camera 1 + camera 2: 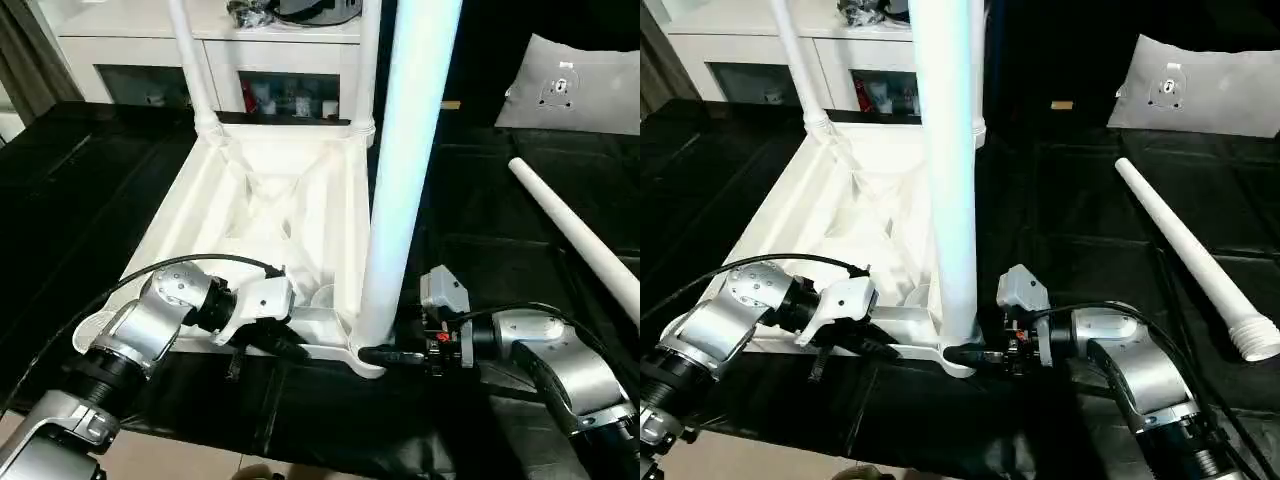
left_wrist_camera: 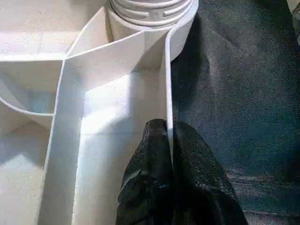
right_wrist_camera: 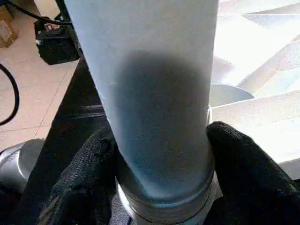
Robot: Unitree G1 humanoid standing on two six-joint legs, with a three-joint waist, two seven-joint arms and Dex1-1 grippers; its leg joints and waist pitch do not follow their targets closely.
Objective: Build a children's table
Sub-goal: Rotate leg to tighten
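The white table top (image 1: 262,205) lies upside down on the black mat. Two legs stand in its far sockets, one at the left (image 1: 193,70) and one at the right (image 1: 367,60). A third leg (image 1: 400,170) stands upright in the near right socket. My right gripper (image 1: 375,354) is at this leg's base, with a black finger (image 3: 243,164) pressed on each side. My left gripper (image 1: 275,345) is shut on the top's near rim (image 2: 166,93), one finger on each face of the thin wall. A loose leg (image 1: 580,235) lies on the mat to the right.
A white cabinet with glass doors (image 1: 270,90) stands just behind the table top. A grey-white cushion (image 1: 575,85) lies at the far right. The black mat (image 1: 480,200) ends near my arms, with bare floor beyond. On the floor is a black box with cables (image 3: 56,42).
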